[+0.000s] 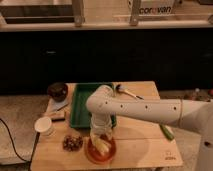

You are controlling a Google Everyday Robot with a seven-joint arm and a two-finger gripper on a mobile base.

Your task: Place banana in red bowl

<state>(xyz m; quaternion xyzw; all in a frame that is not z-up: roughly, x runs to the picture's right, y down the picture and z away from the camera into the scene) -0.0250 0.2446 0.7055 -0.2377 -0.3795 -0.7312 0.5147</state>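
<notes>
The red bowl sits near the front edge of the wooden table, left of centre. A pale yellow banana lies inside it. My gripper hangs straight down over the bowl, its tip just above the banana. My white arm reaches in from the right.
A green tray lies behind the bowl. A dark bowl stands at the back left, a white cup at the left edge, a brown snack pile left of the red bowl. A brush and a green object lie to the right.
</notes>
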